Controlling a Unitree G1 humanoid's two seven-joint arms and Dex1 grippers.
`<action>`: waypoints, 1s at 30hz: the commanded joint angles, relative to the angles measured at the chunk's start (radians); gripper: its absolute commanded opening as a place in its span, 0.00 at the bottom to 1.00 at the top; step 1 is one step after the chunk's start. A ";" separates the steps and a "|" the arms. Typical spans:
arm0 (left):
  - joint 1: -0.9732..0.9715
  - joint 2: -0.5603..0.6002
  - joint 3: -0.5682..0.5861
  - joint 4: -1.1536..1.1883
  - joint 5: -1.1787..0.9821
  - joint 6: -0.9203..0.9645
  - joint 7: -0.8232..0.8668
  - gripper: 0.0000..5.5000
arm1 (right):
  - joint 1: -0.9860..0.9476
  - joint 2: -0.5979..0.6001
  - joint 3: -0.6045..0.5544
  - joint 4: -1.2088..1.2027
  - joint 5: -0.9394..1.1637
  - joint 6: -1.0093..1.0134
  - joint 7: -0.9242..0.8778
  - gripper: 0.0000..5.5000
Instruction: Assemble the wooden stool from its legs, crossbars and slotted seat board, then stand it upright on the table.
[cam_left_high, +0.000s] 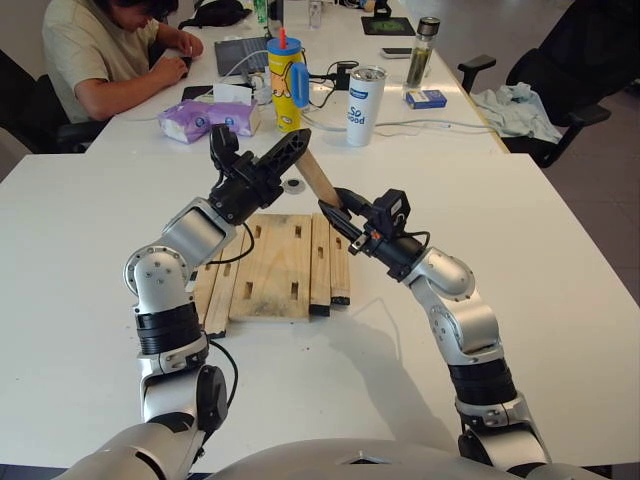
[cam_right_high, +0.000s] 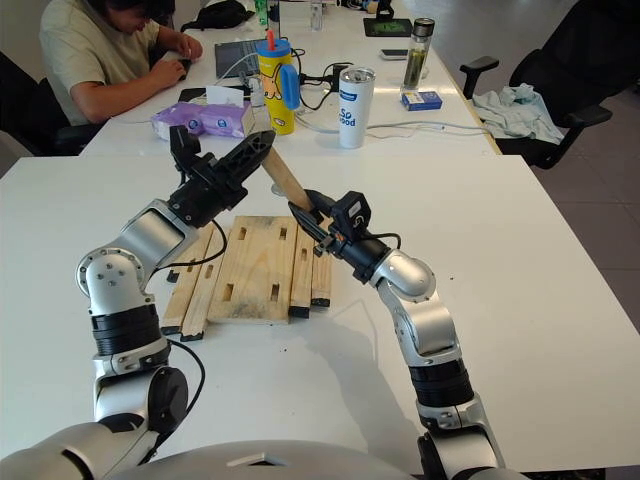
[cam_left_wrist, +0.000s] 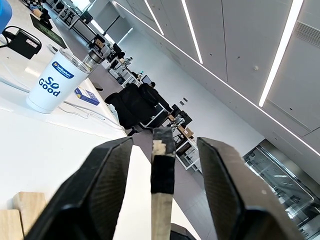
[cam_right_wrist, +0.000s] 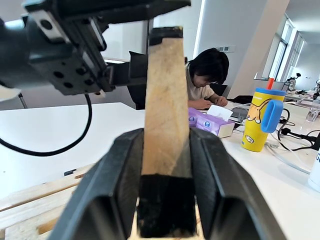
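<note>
A wooden bar (cam_left_high: 322, 182), pinched at its lower end by the right tool (cam_left_high: 337, 207) above the slotted seat board (cam_left_high: 275, 265) on the desk (cam_left_high: 520, 260), is straddled by the spread left tool (cam_left_high: 298, 140), so a hand-over is judged in hand, with the left tool's closure called for next.

Wooden bar (cam_left_high: 322, 180), pale with dark ends, was up in the air and tilted, its lower end clamped in the right pincer (cam_left_high: 347, 213), its upper end sitting between the spread fingers of the left pincer (cam_left_high: 292, 148) with a gap on either side. Below it, the slotted seat board (cam_left_high: 272, 268) lay flat on the surface (cam_left_high: 520, 260), long slats (cam_left_high: 213, 290) tight against its left edge, two dark-ended bars (cam_left_high: 328, 262) along its right
</note>
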 joint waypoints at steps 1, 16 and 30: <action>0.002 0.018 -0.008 0.003 -0.014 0.012 0.002 0.32 | 0.002 0.003 -0.009 -0.019 0.027 0.005 -0.001 0.24; 0.009 0.067 0.004 -0.019 -0.025 -0.019 -0.005 0.08 | 0.009 -0.011 -0.026 0.011 0.054 0.076 -0.030 0.41; 0.429 0.059 -0.013 -0.318 0.483 -0.391 0.160 0.08 | 0.020 -0.038 -0.118 0.112 0.045 0.227 -0.140 0.51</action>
